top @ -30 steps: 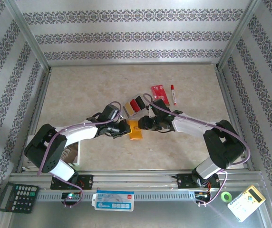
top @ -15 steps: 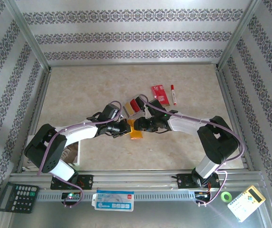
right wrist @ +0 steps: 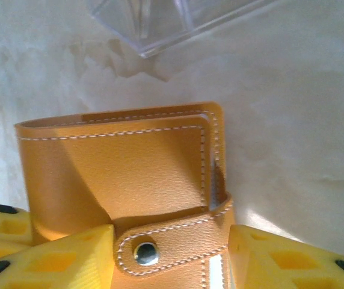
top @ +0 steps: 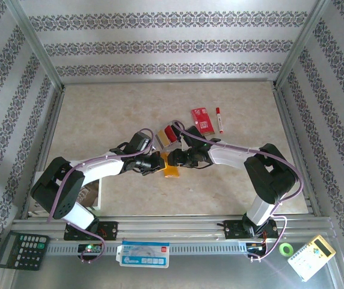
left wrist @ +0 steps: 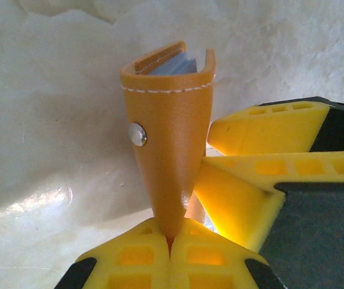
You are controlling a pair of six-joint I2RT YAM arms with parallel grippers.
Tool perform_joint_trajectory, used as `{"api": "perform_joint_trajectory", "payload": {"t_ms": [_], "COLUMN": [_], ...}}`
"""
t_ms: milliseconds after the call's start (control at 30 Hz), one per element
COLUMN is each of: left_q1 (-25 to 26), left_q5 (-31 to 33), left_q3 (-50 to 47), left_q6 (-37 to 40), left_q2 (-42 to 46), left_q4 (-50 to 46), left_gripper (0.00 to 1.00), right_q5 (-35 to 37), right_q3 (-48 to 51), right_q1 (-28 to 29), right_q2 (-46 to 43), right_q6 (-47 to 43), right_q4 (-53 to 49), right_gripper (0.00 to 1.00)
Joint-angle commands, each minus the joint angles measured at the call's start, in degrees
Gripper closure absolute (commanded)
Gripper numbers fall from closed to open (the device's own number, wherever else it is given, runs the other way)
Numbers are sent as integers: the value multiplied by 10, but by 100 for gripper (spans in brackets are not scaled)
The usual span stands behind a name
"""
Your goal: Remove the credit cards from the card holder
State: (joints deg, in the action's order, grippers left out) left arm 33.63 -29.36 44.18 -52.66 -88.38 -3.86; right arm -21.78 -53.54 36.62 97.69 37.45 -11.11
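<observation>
left hand is clamped shut on the card holder, which is thereby steadied on the table; right hand is set astride the snap tab, likely for unfastening; its grip cannot be told.

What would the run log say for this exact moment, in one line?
left gripper shut on card holder edge | right gripper jaws apart astride snap tab | card holder folded

No text legible anywhere. White print on the red packet, up and right of the card holder, is too small to read. Same for the calculator keys and the blue-and-white label, both well below the card holder.
</observation>
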Motion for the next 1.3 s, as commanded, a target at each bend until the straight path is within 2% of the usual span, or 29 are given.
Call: {"api": "perform_joint_trajectory", "payload": {"t_ms": [0,100,200,667,1100,1267], "left_q1": [-4,-4,-4,-4,-4,-4], "left_q5": [13,22,24,16,16,10], "left_q3": [11,12,11,16,17,15], "left_q6": [18,19,16,17,22,26], "left_q2": [8,7,7,-2,-16,-18], "left_q4": [-11,-24,-26,-24,-30,-30], "left_gripper": [100,100,100,100,100,100], "right_q5": [44,25,37,18,89,52], "right_q3": [6,21,26,19,-11,-29], "right_q1": [-3,-16,-21,-20,-15,-14], "right_q2": [2,-13,-22,-32,-4,17], "right_q6": [3,12,14,1,-16,-22], "right_q4": [-36,-22,-28,-23,-53,-45], "right_gripper": [50,52,53,62,73,75]}}
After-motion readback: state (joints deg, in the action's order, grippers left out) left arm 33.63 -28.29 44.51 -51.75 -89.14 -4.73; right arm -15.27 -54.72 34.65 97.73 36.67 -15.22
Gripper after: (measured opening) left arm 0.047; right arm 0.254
